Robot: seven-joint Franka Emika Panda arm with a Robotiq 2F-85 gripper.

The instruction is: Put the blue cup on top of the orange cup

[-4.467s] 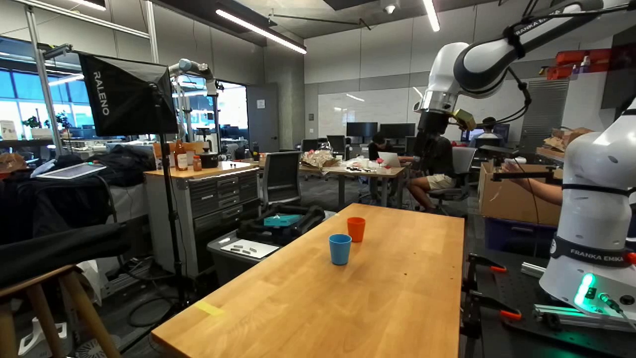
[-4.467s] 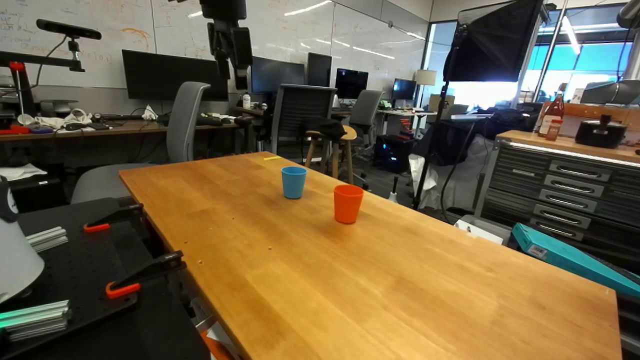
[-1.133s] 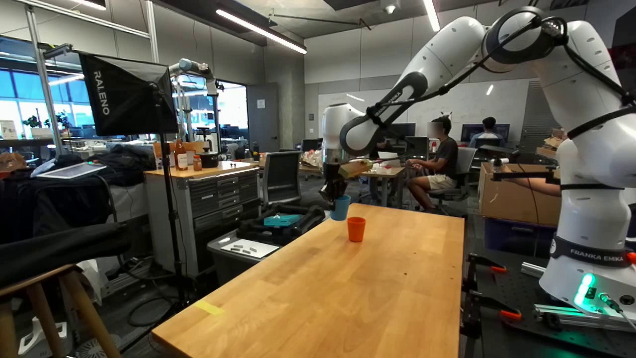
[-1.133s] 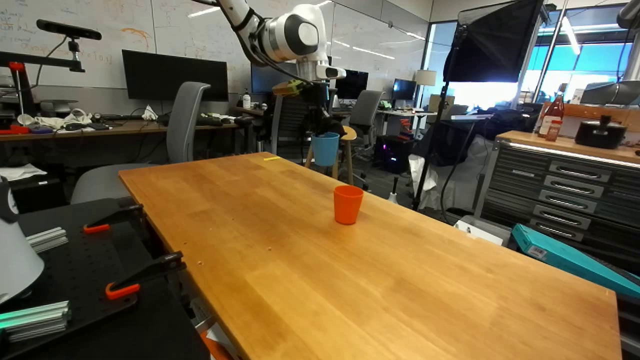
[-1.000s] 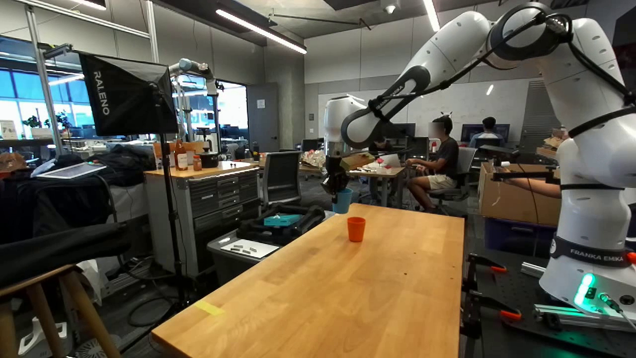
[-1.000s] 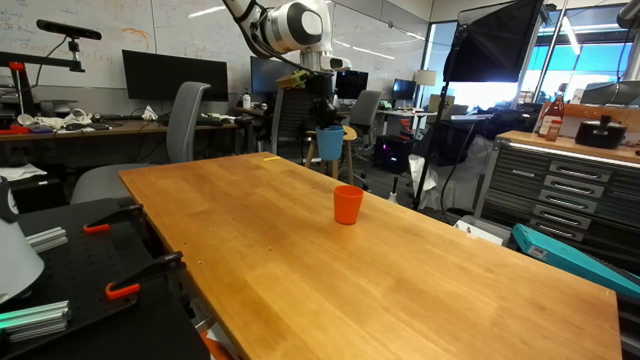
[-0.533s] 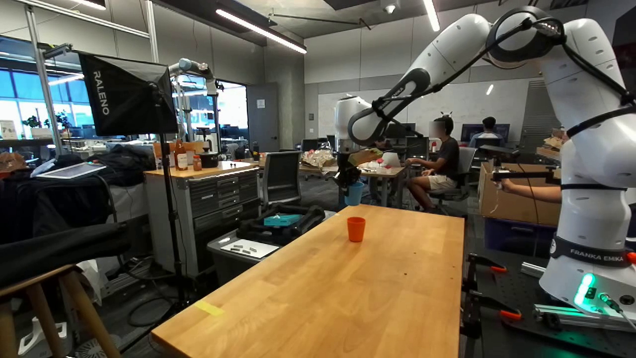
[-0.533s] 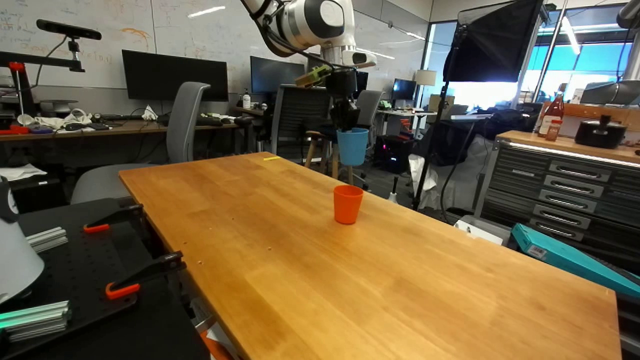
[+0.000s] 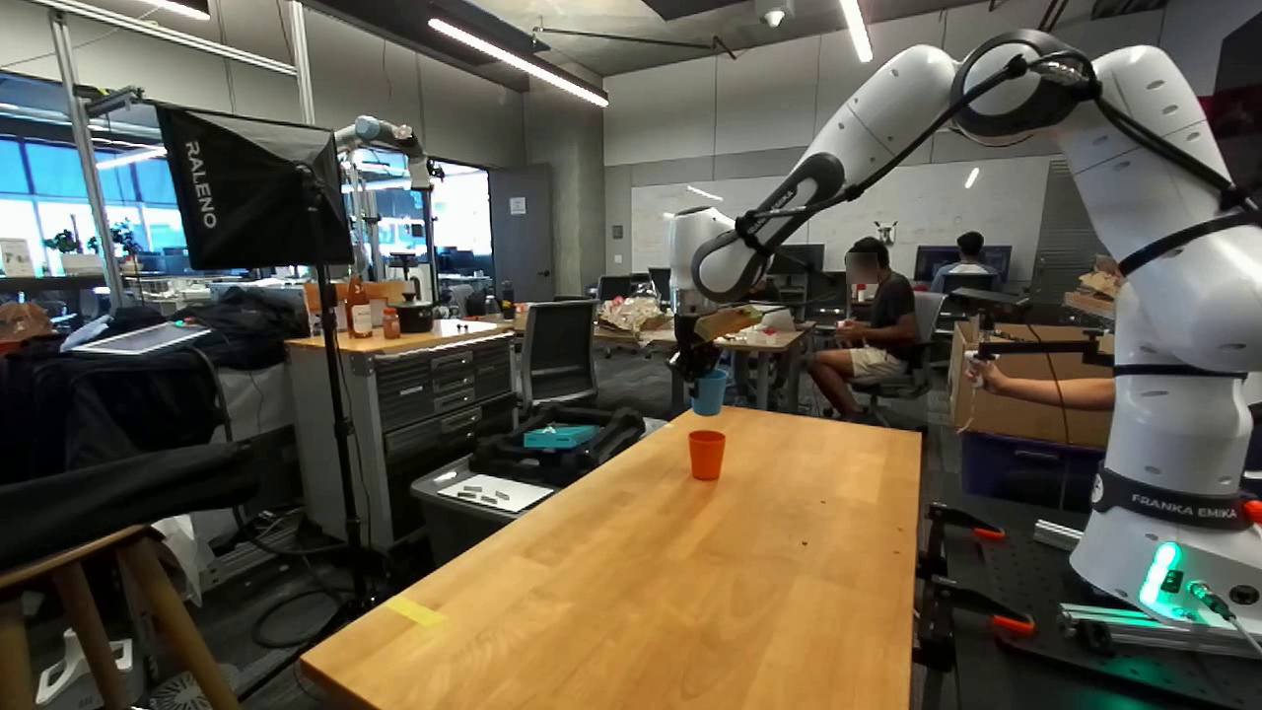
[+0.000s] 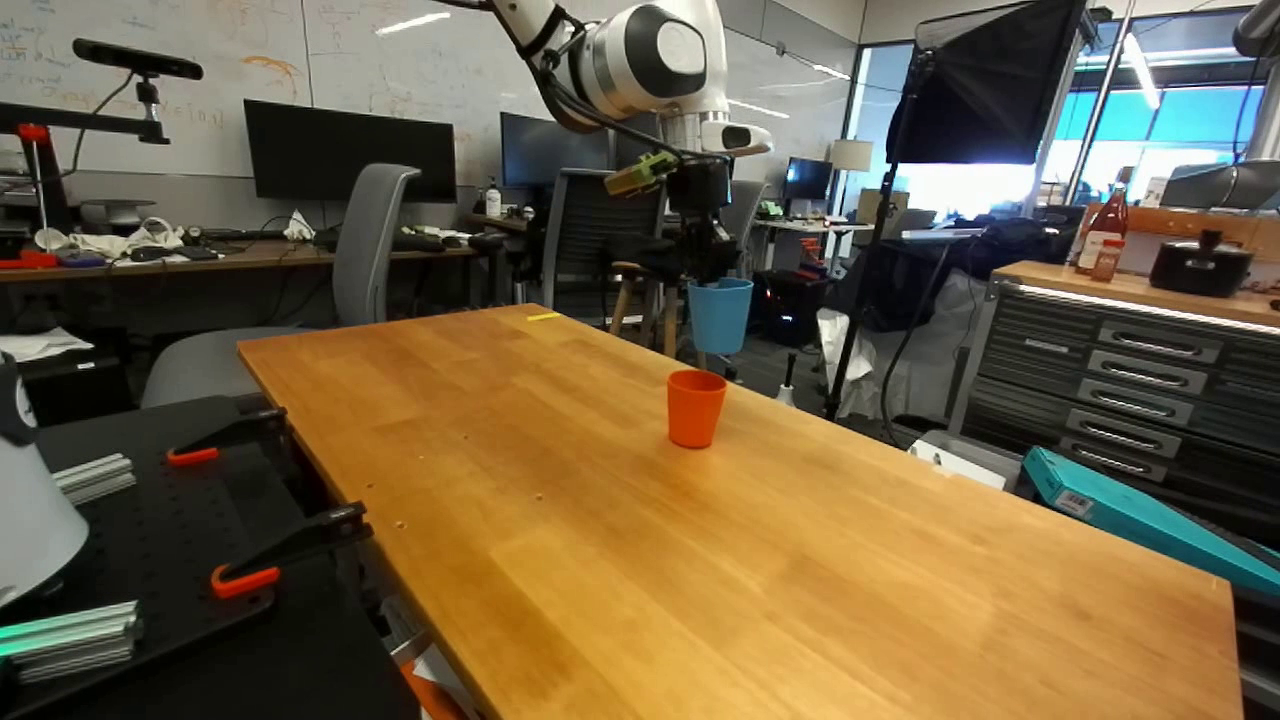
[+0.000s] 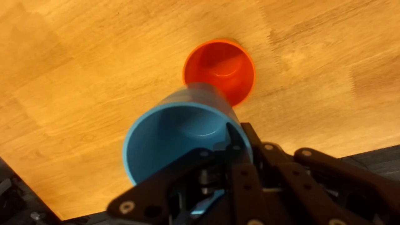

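wrist view: pinching tapered blue plastic cup [image 11: 179,134] by wall in black two-finger gripper [image 11: 239,130]. held above tapered orange plastic cup [image 11: 220,67].

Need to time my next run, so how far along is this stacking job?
Done: the tapered blue plastic cup is off the brown wooden table. In hand: the black two-fingered gripper pinches the cup's wall. Left: a gap shows above the tapered orange-red plastic cup in both exterior views, so lowering and release likely remain.
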